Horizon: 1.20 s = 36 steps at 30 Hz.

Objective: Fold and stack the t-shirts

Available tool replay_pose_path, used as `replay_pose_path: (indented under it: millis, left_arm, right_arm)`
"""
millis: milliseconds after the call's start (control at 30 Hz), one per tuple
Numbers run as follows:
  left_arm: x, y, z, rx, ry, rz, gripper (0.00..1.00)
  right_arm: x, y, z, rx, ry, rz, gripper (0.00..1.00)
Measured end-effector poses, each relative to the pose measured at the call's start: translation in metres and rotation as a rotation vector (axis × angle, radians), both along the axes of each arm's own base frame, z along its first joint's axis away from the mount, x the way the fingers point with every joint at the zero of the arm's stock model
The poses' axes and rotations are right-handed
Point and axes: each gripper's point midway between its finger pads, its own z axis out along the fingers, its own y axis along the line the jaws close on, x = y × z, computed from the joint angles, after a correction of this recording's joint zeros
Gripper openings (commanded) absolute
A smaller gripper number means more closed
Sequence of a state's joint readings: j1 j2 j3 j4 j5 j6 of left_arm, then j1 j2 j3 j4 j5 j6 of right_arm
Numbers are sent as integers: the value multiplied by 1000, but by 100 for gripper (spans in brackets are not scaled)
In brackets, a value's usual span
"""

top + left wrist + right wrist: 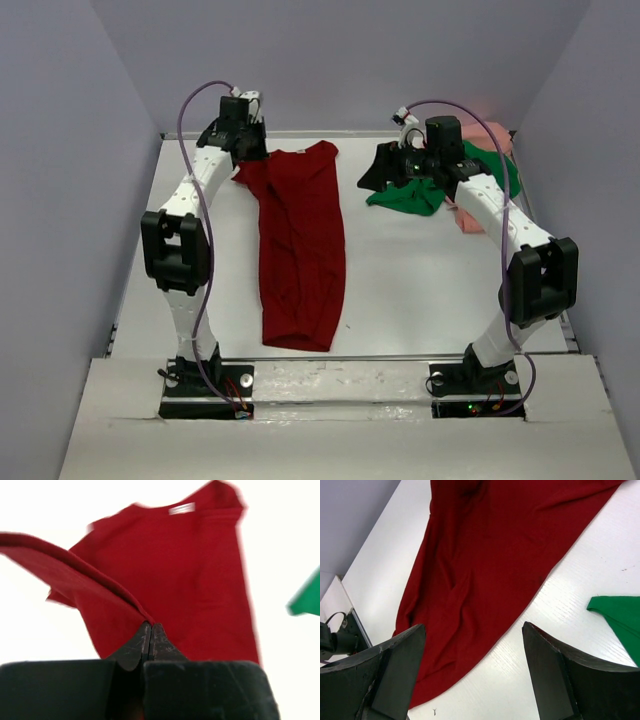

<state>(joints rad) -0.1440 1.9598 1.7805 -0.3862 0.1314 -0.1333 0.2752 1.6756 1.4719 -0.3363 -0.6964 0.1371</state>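
Note:
The dark red t-shirt (300, 250) lies stretched lengthwise on the white table (410, 290), collar end at the far side. My left gripper (243, 158) is at its far left corner, shut on a lifted fold of the red cloth (100, 590), which rises to the pinched jaw tips (151, 626). My right gripper (378, 172) hovers open over bare table just right of the red t-shirt (485, 565), nothing between its fingers (472, 627). The bright green t-shirt (410, 195) is bunched at the far right beneath the right arm, on the pale salmon pink one (472, 218).
Grey walls close in the table on the left, far and right sides. Both arm bases stand on a metal rail (340, 375) at the near edge. A corner of green cloth (620, 615) reaches in beside the right gripper.

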Motion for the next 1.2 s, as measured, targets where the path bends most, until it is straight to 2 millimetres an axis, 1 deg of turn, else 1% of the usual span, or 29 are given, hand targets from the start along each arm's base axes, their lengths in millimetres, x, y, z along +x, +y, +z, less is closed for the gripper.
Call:
replay_pose_path:
  millis: [33,133,167,233,300,367,400,433,467,500,533,567,600,667,733,767,833,900,933,1000,1033,1067,1100,1133,1167,1200]
  left_arm:
    - [-1,-23,13,-9,-22,-47,0]
    - [-4,-74,46,-24,-79,-147,0]
    - [-3,-88,57,-29,-104,-171,0]
    - [-5,-121,73,-40,-143,-239,0]
    - [-9,-147,73,-43,-149,-290,0]
    - [-15,-171,66,-41,-137,-336,1]
    - [-19,-184,55,-35,-118,-362,7]
    - [-22,-193,44,-28,-99,-380,44]
    - [-25,-201,33,-21,-77,-397,66]
    - [-28,-207,20,-12,-53,-414,81]
    - [-32,-218,2,-6,-19,-441,94]
    - [-36,-225,-18,5,19,-455,99]
    - [-41,-230,-37,14,57,-465,99]
    - [-49,-233,-69,39,120,-476,99]
    - [-61,-231,-105,81,196,-474,99]
    - [-66,-229,-118,101,227,-471,99]
    - [-75,-219,-136,142,275,-458,99]
    - [-76,-211,-139,162,281,-442,99]
    - [-79,-203,-138,170,285,-432,99]
    - [-84,-188,-129,176,283,-414,99]
    - [-92,-173,-129,187,300,-404,99]
    - [-92,-159,-106,177,271,-382,99]
    - [-92,-148,-91,170,251,-365,99]
    - [-92,-134,-72,159,222,-344,99]
    - [-90,-115,-46,144,179,-311,99]
    - [-90,-103,-26,133,138,-292,99]
  right_arm:
    - [1,-1,0,0,0,-2,83]
    - [2,-3,0,0,0,-7,83]
    - [2,-3,0,0,0,-8,83]
    - [2,-3,0,0,0,-7,83]
    - [2,-3,0,0,0,-8,83]
    - [2,-3,0,0,0,-8,83]
    - [2,-3,0,0,0,-8,83]
    - [2,-3,0,0,0,-8,83]
    - [2,-4,0,0,0,-9,83]
    - [2,-4,0,0,0,-10,83]
    - [3,-5,0,1,1,-11,83]
    - [3,-6,0,2,1,-12,83]
    - [4,-7,1,3,0,-16,84]
    - [3,-8,3,4,-3,-17,84]
    - [3,-11,7,9,-11,-21,84]
    - [3,-11,9,11,-15,-21,84]
    - [1,-12,13,18,-21,-17,84]
    - [1,-13,14,23,-22,-13,84]
    - [0,-13,15,26,-21,-10,84]
    - [-2,-12,13,33,-3,2,84]
    - [-3,-11,11,38,7,7,84]
    - [-3,-10,8,42,26,15,84]
    - [-2,-9,5,44,41,18,84]
    - [-1,-8,1,43,53,22,83]
    - [1,-7,-7,42,78,28,84]
    - [2,-6,-14,40,98,33,84]
